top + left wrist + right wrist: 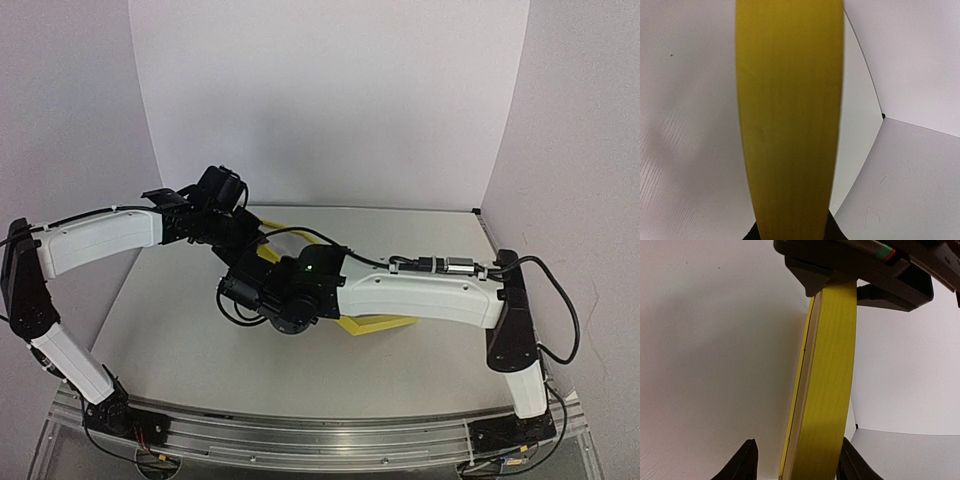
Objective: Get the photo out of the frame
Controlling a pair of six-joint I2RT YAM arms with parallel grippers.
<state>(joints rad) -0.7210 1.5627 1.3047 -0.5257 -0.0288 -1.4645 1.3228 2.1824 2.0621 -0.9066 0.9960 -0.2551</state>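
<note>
The yellow frame stands on edge above the table, held between both arms, and most of it is hidden under the right arm. In the left wrist view its yellow edge fills the middle, and my left gripper is shut on it. In the right wrist view the frame runs edge-on, with pale wood on its left side. My right gripper is open around its near end, with a gap at the left finger. My left gripper clamps the far end. The photo is hidden.
White walls stand close at the back and on both sides of the white table. Both arms cross over the table's middle, with my left gripper behind my right gripper. A metal rail runs along the near edge.
</note>
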